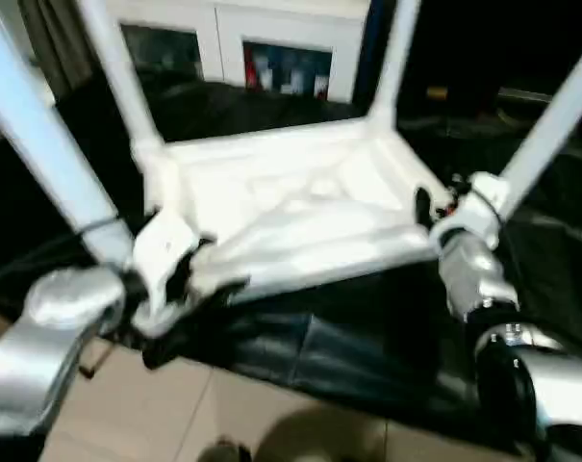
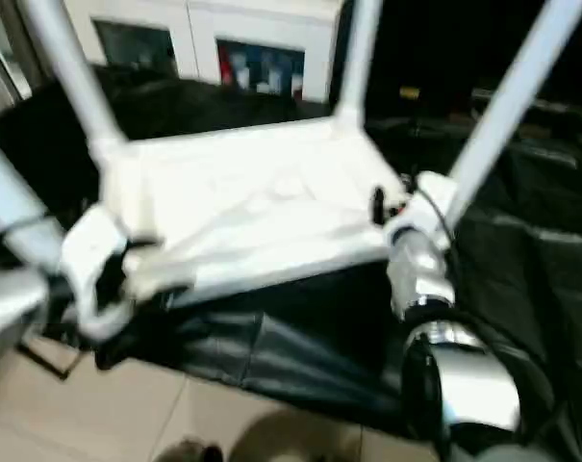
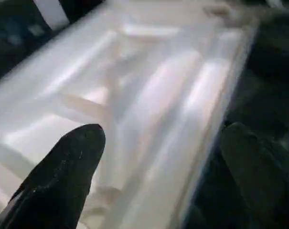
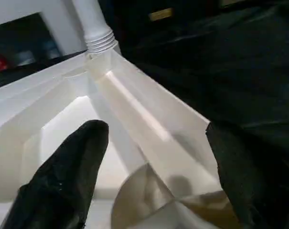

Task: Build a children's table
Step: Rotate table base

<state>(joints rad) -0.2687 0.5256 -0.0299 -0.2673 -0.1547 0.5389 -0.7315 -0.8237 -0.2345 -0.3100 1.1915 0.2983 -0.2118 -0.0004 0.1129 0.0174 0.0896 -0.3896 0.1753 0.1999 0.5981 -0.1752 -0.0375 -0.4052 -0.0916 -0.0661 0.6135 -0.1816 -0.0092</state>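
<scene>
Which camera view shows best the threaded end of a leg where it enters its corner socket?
The right wrist view: a leg's ribbed collar sits sharp at the corner of the tabletop. The eye views show all four legs standing up, with joints blurred. The left wrist view shows the ribbed underside and a bit of one leg.

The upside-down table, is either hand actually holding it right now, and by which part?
Each hand straddles the table's rim with fingers spread: left hand, right hand. A closed grip cannot be told.
</scene>
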